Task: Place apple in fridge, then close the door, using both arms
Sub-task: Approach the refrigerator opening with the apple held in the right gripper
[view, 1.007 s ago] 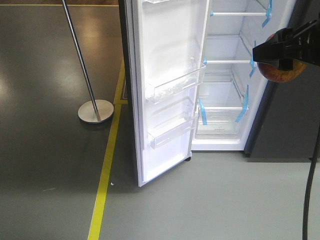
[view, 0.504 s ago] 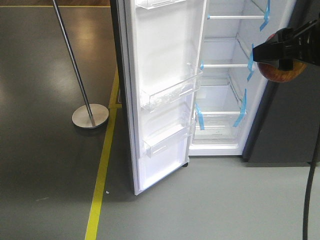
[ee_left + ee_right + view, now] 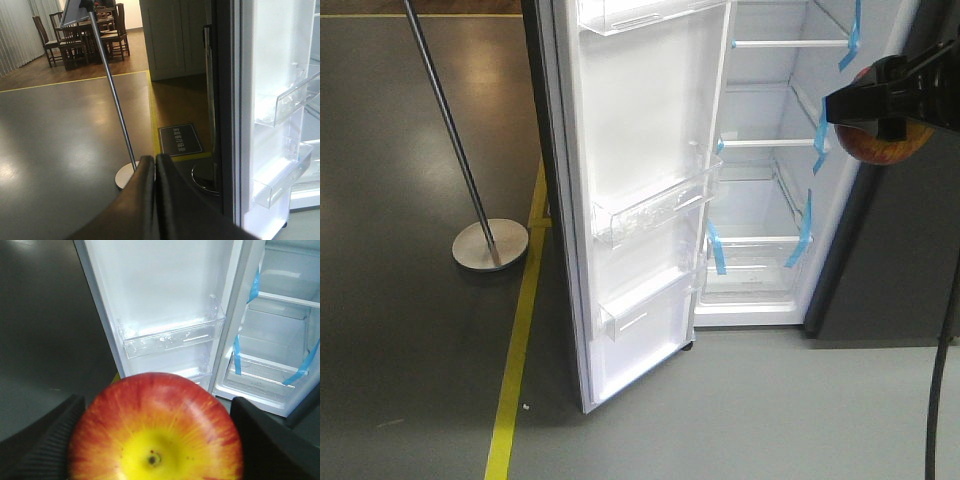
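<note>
The red and yellow apple (image 3: 156, 432) fills the bottom of the right wrist view, clamped between my right gripper's black fingers (image 3: 47, 440). In the front view the apple (image 3: 886, 147) hangs under the right gripper (image 3: 880, 110) at the right edge, in front of the open fridge (image 3: 770, 160). The fridge's white shelves carry blue tape strips. Its door (image 3: 640, 190) stands wide open with clear bins on its white inside. My left gripper (image 3: 154, 165) is shut and empty, low by the door's outer edge (image 3: 227, 110).
A metal pole on a round floor base (image 3: 490, 243) stands left of the door. A yellow floor line (image 3: 515, 350) runs past the door. A dark floor sign (image 3: 180, 140) and a second round base (image 3: 204, 176) lie behind the door. Chairs (image 3: 70, 35) stand far back.
The whole view has shifted: the fridge, door and pole stand have slid left and down in the front view. The right gripper still holds the apple in the same spot.
</note>
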Available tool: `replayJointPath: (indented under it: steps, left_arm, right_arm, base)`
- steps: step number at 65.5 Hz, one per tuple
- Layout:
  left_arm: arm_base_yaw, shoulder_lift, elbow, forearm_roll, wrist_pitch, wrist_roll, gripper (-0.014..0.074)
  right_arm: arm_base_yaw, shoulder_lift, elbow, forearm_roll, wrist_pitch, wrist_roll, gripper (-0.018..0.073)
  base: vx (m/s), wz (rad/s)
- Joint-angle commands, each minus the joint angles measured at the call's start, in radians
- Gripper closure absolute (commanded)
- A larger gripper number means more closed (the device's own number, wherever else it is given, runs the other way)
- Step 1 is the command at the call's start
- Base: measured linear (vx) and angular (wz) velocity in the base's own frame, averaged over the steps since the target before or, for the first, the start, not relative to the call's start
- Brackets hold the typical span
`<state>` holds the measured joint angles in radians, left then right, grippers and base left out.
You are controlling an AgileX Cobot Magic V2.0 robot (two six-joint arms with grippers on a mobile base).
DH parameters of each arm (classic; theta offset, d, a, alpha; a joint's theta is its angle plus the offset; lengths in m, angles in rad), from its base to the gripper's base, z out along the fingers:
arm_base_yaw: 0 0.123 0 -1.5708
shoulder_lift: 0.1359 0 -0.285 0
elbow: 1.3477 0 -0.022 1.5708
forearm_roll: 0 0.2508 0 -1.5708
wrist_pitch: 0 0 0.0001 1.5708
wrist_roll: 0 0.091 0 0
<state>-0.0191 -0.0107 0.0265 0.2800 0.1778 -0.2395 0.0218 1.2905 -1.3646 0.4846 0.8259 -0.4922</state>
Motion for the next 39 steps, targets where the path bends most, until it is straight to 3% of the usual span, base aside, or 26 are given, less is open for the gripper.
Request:
replayJointPath:
  steps: [1, 39]
  left_arm:
    - [0.001, -0.017, 0.014, 0.003, -0.072, -0.003, 0.0604]
    - [0.001, -0.017, 0.014, 0.003, -0.072, -0.003, 0.0604]
  right_arm:
    - [0.001, -0.029, -0.029, 0.026, -0.063, -0.002, 0.0426]
    - [0.001, -0.029, -0.029, 0.026, -0.063, -0.002, 0.0426]
  base:
    - [0.13, -0.01]
    - [0.13, 0.00]
